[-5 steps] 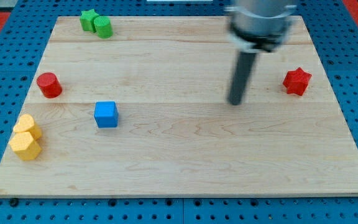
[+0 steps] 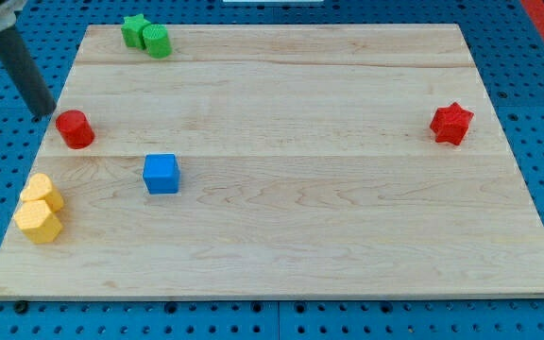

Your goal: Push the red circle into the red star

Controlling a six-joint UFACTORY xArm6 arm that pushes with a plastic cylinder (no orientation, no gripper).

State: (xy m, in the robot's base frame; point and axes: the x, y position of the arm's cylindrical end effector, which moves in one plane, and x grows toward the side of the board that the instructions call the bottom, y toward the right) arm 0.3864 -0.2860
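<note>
The red circle [image 2: 75, 128] sits near the left edge of the wooden board [image 2: 281, 255]. The red star [image 2: 451, 123] sits far across the board near the right edge. My tip [image 2: 42, 114] is at the view's left, just off the board's left edge, a little up and left of the red circle, with a small gap between them. The dark rod slants up to the view's top left corner.
A green star [image 2: 135, 30] and a green block [image 2: 157, 42] touch at the top left. A blue cube [image 2: 161, 174] sits below and right of the red circle. Two yellow blocks [image 2: 40, 208] touch at the lower left.
My rod has swept from the board's right half, left of the red star, to the far left beside the red circle. No block has moved.
</note>
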